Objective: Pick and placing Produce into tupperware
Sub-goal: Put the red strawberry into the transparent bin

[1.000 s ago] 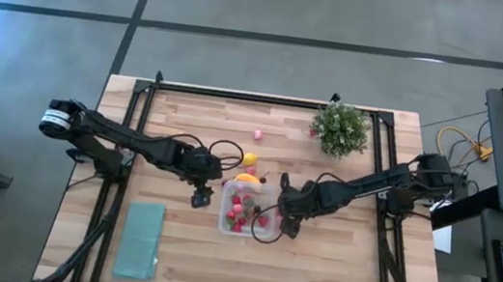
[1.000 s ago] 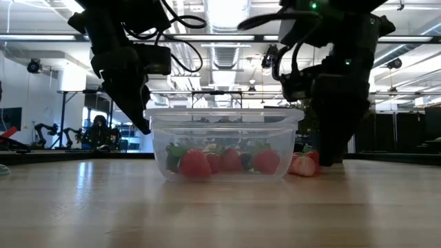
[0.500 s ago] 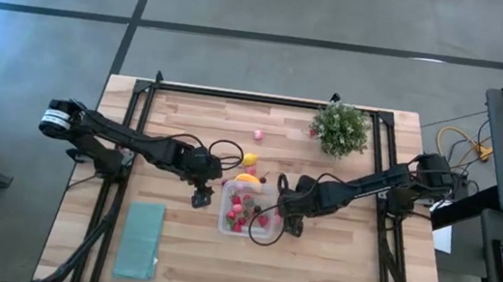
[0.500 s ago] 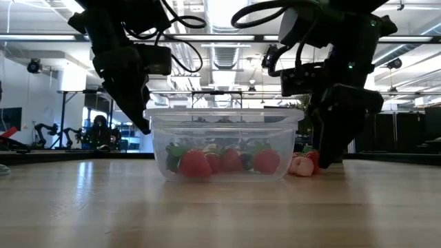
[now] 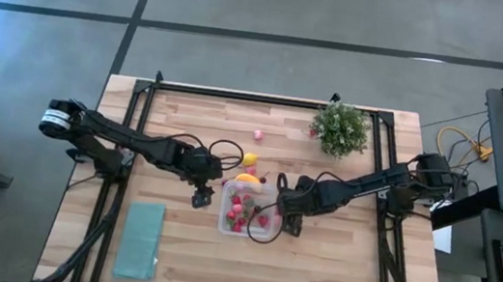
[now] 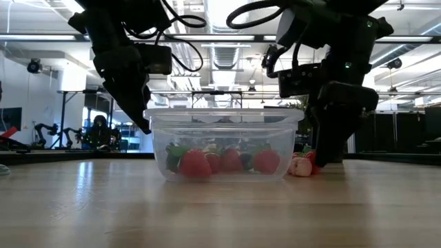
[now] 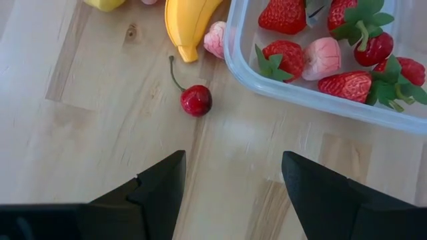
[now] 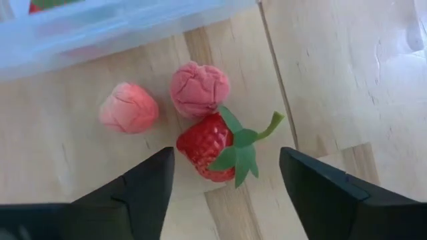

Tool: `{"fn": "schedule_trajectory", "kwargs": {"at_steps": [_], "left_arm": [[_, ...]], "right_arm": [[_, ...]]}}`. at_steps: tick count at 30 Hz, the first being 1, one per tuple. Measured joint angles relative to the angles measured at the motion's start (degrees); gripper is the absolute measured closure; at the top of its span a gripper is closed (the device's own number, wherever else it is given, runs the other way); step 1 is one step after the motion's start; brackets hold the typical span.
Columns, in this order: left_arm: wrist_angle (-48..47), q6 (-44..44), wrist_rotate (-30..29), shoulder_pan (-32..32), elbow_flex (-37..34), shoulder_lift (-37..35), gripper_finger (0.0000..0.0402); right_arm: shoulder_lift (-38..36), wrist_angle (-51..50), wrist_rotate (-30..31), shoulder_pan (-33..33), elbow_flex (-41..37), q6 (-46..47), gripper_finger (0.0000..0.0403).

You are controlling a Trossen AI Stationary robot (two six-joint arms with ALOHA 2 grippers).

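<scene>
The clear tupperware (image 5: 247, 210) stands mid-table and holds several red strawberries (image 7: 287, 15) and a pink piece (image 7: 322, 58). Just right of it, a loose strawberry (image 8: 212, 147) and two pink pieces (image 8: 129, 107) lie on the wood. My right gripper (image 8: 227, 177) points down over that strawberry, open, one finger on each side of it. My left gripper (image 7: 230, 183) hovers open left of the box, near a cherry (image 7: 195, 100), a yellow banana-shaped piece (image 7: 190, 23) and a small pink piece (image 7: 215, 39).
A green potted plant (image 5: 339, 128) stands at the far right. A flat teal rectangle (image 5: 139, 240) lies at the near left. One more pink piece (image 5: 256, 135) sits toward the far edge. Black frame rails (image 5: 124, 144) run along the table's sides.
My right gripper has rolled about its own pointing line while staying in place over the loose strawberry beside the box. The fruit and the box have not moved.
</scene>
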Motion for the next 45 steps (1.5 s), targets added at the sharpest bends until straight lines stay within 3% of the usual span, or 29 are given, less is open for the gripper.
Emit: {"fn": "schedule_trajectory", "kwargs": {"at_steps": [6, 21, 35, 45], "left_arm": [[0.0, 0.0, 0.0, 0.0, 0.0, 0.0, 0.0168], [0.0, 0.0, 0.0, 0.0, 0.0, 0.0, 0.0169], [0.3, 0.0, -0.3, 0.0, 0.0, 0.0, 0.0168], [1.0, -0.2, -0.4, 0.0, 0.0, 0.0, 0.0169]], "right_arm": [[0.0, 4.7, 0.0, 0.0, -0.1, -0.9, 0.0171], [0.0, 5.0, 0.2, 0.0, -3.2, -5.6, 0.0173], [0.0, 5.5, 0.3, 0.0, -3.5, -2.9, 0.0228], [-0.1, 6.7, 0.5, 0.0, -3.6, -0.4, 0.0232]]}}
